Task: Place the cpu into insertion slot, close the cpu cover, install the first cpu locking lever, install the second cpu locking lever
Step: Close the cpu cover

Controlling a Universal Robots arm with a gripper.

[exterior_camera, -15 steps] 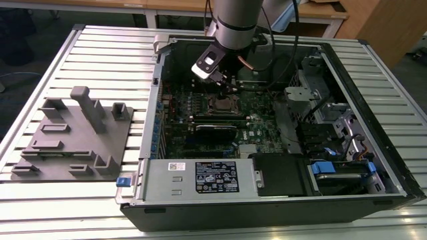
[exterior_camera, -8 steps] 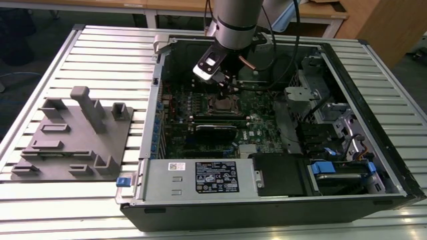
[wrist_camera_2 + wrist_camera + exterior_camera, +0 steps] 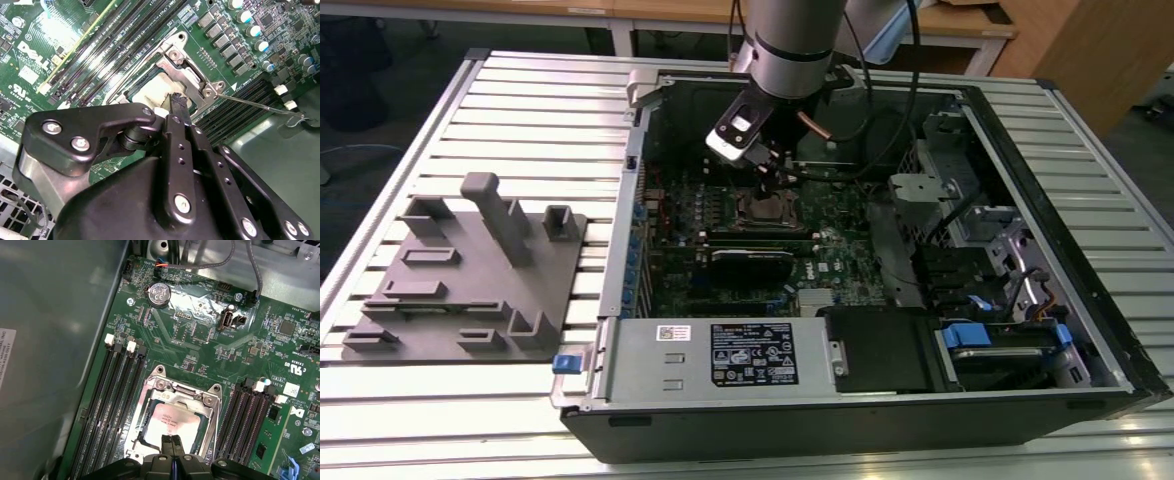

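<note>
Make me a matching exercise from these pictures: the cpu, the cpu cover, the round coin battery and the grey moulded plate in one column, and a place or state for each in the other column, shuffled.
Column one:
1. cpu
2. cpu cover
3. coin battery
4. grey moulded plate

Column two:
A. Outside the computer case, on the slatted table
B. Silvery frame lying flat around the chip
C. On the green board, apart from the chip
D. Dull metal top showing through a square opening

Pairs: 1-D, 2-B, 3-C, 4-A.
</note>
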